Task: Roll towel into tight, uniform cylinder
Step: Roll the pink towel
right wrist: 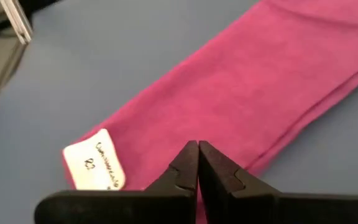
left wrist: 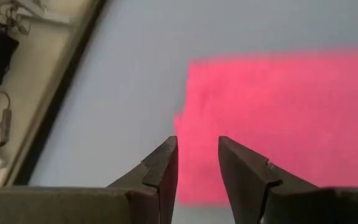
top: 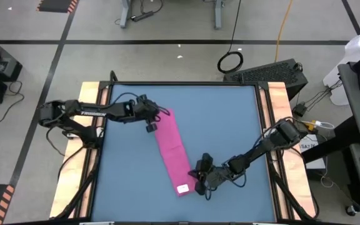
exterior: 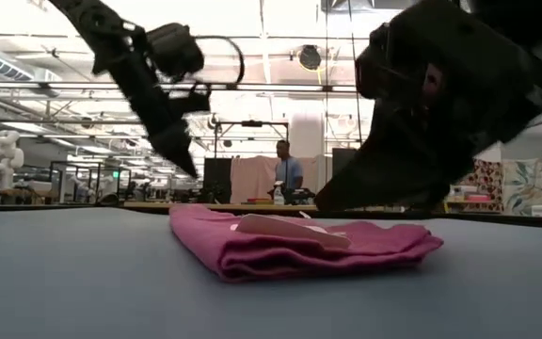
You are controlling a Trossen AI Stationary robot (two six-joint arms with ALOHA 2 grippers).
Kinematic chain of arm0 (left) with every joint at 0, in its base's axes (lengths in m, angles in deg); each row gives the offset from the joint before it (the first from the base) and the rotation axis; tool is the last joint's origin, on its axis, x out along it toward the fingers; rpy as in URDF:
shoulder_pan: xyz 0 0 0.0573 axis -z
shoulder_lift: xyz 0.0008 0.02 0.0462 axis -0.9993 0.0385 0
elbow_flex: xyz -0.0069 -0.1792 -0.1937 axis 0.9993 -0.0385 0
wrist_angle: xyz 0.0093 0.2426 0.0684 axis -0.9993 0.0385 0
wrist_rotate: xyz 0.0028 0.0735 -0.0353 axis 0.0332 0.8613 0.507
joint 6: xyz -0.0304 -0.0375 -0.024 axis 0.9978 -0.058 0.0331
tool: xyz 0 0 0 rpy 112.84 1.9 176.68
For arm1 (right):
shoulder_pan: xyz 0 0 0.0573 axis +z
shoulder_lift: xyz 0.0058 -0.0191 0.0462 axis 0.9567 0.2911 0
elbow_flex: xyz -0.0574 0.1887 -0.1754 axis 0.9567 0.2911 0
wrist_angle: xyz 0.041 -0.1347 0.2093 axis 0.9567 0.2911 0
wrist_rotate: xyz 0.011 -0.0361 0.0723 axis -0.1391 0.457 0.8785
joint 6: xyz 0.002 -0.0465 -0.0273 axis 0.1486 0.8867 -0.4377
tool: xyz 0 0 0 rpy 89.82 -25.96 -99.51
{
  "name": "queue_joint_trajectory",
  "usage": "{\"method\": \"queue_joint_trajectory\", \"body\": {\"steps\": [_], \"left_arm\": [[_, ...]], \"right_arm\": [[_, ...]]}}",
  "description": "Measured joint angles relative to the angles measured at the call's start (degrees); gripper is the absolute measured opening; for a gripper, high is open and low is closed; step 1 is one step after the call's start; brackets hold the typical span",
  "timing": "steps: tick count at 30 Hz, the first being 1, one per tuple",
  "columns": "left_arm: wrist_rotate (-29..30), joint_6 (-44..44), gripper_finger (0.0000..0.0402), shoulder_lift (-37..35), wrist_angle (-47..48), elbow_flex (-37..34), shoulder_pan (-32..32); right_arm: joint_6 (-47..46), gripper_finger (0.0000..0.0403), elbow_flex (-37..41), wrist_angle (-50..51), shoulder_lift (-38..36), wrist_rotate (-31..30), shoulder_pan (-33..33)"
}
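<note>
From above, the towel point(top: 172, 152) lies folded into a long narrow strip near the middle of the blue table point(top: 230, 119), running from far left toward near right, its white tag point(top: 182, 188) at the near end. The left pincer point(top: 152, 122) hangs at the far end; the right pincer point(top: 200, 185) sits just beside the tagged end.

From table height, the towel point(exterior: 299, 247) rests flat in soft layers, not yet rolled. A person point(exterior: 288, 174) stands far behind.

The left wrist camera shows the left pincer point(left wrist: 197, 163) narrowly parted above the towel's point(left wrist: 278, 112) end, holding nothing.

The right wrist camera shows the right pincer point(right wrist: 198, 163) pressed shut, empty, over the towel's point(right wrist: 241, 81) edge near the tag point(right wrist: 96, 162).

A tight roll likely needs one end tucked squarely, with edges kept aligned. Bare table surrounds the strip, though the near edge lies close to the tagged end.
</note>
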Motion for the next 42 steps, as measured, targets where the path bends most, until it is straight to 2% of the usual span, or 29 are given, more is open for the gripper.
{"method": "queue_joint_trajectory", "body": {"steps": [5,9,14,18,21,24,29,31,37,42], "left_arm": [[-6.9,6.2,0.0121,-1.5,3.3,4.2,0.1],[-11.8,14.9,0.0121,-1.4,11.3,4.4,1.7],[-10.1,19.9,0.0121,-1.3,15.3,-1.0,6.1],[-9.2,21.0,0.0121,-1.0,6.9,-7.2,7.6],[-6.7,19.4,0.0121,-0.2,-1.3,-10.4,7.3],[-4.3,16.0,0.0121,0.7,-5.5,-11.1,6.1],[-4.3,9.2,0.0121,3.1,-14.3,-10.5,2.0],[-4.3,6.9,0.0121,4.0,-14.4,-10.8,0.1],[-3.7,1.9,0.0121,7.4,-15.9,-9.5,-5.0],[-3.5,1.9,0.0121,4.0,-12.8,-7.8,-6.1]], "right_arm": [[6.2,0.0004,0.1,10.8,-7.2,1.7,-1.8],[14.1,0.0004,0.0,18.9,-11.3,0.8,-3.1],[18.6,0.0004,0.0,16.1,-9.5,2.9,-5.0],[18.5,0.0004,0.1,8.9,-5.1,6.7,-5.7],[17.1,0.0004,0.0,3.9,-1.6,6.9,-5.8],[12.9,0.0004,0.1,2.1,1.7,6.9,-5.7],[2.1,0.0004,-0.2,-1.5,4.6,5.6,-5.0],[-1.5,0.0004,-0.1,-3.5,5.5,4.2,-4.7],[-2.7,0.0004,-0.1,-7.4,6.2,0.7,-3.4],[-2.0,0.0004,-2.6,-3.2,6.3,0.4,-2.5]]}}
